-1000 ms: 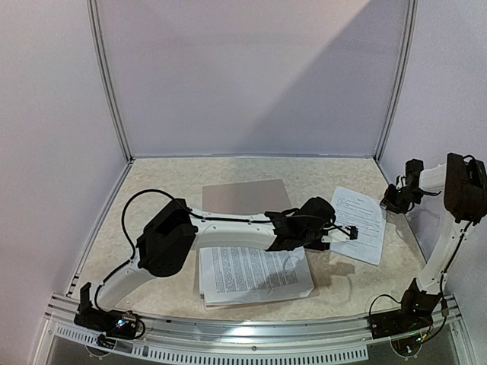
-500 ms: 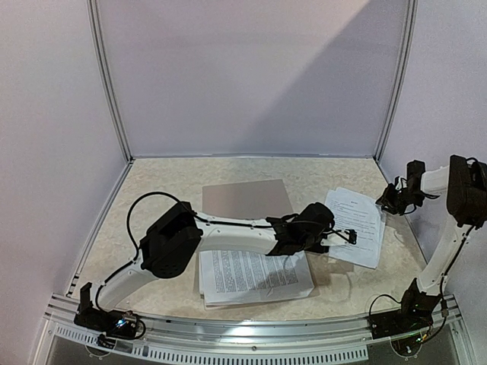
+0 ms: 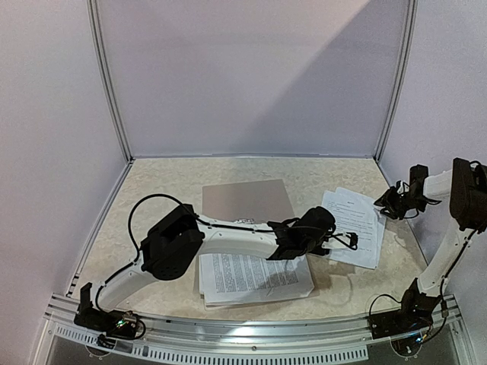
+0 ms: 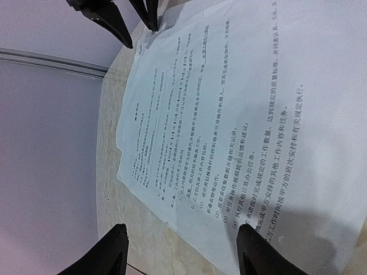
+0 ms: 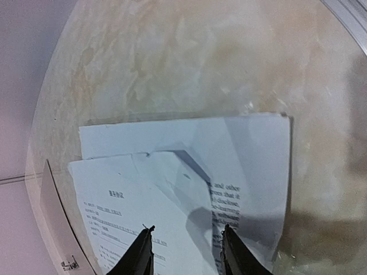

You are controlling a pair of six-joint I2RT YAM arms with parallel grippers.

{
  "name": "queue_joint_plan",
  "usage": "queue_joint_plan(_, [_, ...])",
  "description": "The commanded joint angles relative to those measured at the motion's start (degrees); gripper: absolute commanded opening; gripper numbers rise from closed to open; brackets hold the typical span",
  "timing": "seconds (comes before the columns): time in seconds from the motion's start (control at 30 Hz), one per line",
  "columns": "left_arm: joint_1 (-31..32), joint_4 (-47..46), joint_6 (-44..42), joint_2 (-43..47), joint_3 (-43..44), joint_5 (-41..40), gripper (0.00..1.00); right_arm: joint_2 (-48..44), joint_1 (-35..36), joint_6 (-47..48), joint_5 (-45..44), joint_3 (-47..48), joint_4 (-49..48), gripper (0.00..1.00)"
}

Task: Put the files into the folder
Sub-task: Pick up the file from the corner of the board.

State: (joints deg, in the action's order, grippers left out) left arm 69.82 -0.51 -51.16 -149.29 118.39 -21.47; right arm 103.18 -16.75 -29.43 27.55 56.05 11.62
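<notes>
Left hand (image 3: 344, 240), reaching across the white printed paper stack (image 3: 255, 275) at the bench's (image 3: 167, 190) near edge, hovers spread and empty over loose white printed sheets (image 3: 358, 224) by the right edge. Right hand (image 3: 383, 201), jaws parted, holds nothing above their far corner. Probably best: pin one corner, then slide them toward the flat tan-brown folder (image 3: 245, 199) mid-bench.
</notes>
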Motion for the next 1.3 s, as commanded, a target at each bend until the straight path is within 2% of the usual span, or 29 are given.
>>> queue_joint_plan(0.0, [1.28,-2.29,-1.42,-1.95,-1.35,-1.09,0.66,-1.57,-0.83,0.67,0.02,-2.39,0.45,0.41])
queue_joint_plan(0.6, [1.63,-2.91,-2.34,-2.23,-1.58,-2.17,0.67,1.60,-0.92,-1.53,18.38,-4.39,-6.62,0.33])
queue_joint_plan(0.83, [1.63,-3.09,-2.50,-2.22,-1.66,-2.30,0.66,4.22,-0.96,-0.92,20.03,-4.72,-6.37,0.34])
queue_joint_plan(1.1, [1.63,-3.09,-2.67,-2.25,-1.74,-2.31,0.66,7.94,-0.92,3.70,18.27,-2.76,-1.07,0.36])
queue_joint_plan(1.27, [1.72,-3.09,-2.84,-2.32,-1.67,-2.26,0.67,9.23,-0.75,5.69,22.86,-1.97,-0.97,0.36])
